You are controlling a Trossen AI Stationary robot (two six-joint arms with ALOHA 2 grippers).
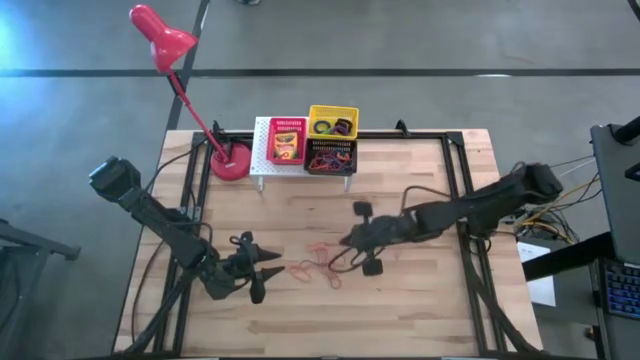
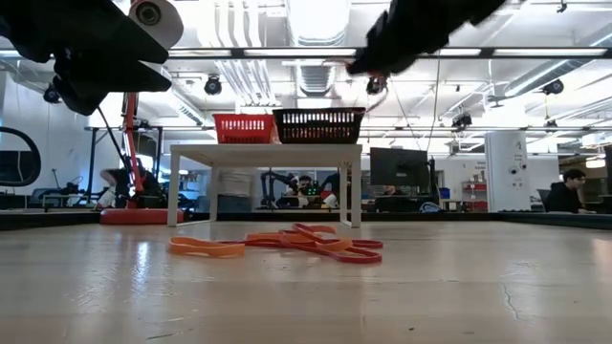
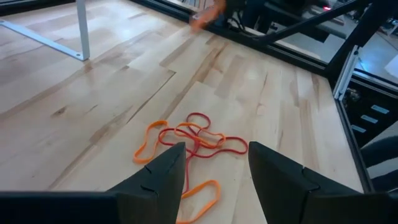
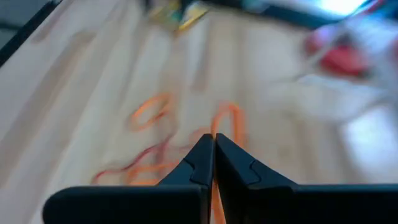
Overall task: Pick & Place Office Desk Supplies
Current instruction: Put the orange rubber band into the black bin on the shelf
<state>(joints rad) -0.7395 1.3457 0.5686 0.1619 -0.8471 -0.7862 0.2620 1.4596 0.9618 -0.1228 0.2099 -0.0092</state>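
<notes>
A loose tangle of thin orange-red rubber bands point(image 1: 318, 266) lies on the light wooden bench point(image 1: 420, 310), toward its front edge. The right end effector point(image 4: 213, 163) is clenched on one orange band point(image 4: 227, 124) above the pile. The left end effector point(image 3: 214, 168) hovers released beside the tangle.
</notes>
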